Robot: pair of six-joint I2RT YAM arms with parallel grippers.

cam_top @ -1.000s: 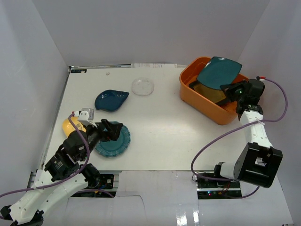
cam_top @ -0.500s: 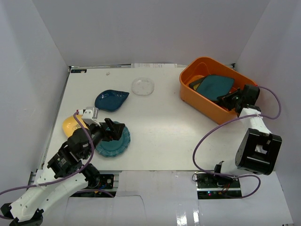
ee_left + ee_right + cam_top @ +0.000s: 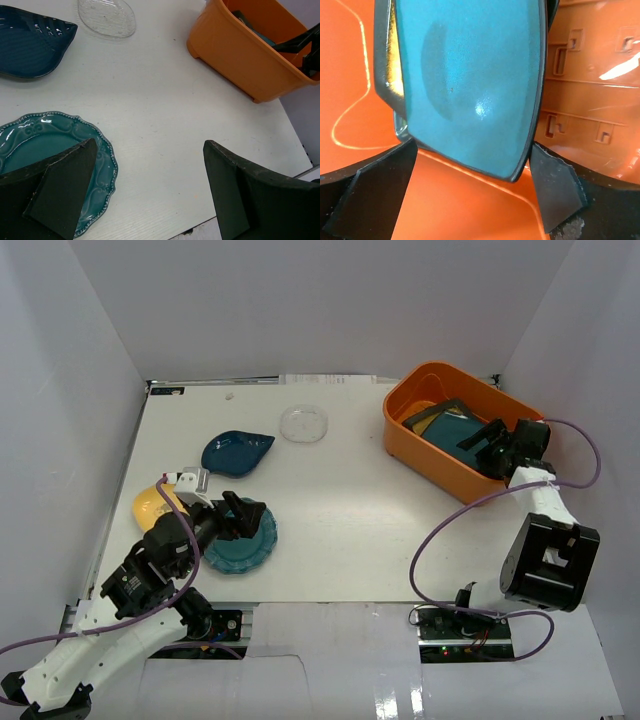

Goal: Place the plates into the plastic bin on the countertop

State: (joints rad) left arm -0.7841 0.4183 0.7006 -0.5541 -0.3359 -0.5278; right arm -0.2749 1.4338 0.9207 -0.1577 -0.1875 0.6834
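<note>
Caught the right gripper low over the right end of the plastic bin, with fingers spread wide and pinching nothing. Found the teal square plate lying inside that bin, just ahead of the open fingers, resting partly on the amber square plate with its black rim. Got the same from the right wrist: teal square plate filling the gap above the right gripper, overlapping the amber square plate, with the slotted orange plastic bin behind.

Swung over to the left gripper, hovering above the teal scalloped plate near the front of the countertop. Saw it spread apart too, and empty. Picked out from the left wrist one finger of the left gripper over the teal scalloped plate, the other over bare countertop. Wasn't touching either.

Noted the dark-blue leaf plate farther back, the small yellow plate half hidden beside the left arm, and a clear round dish between leaf plate and bin.
</note>
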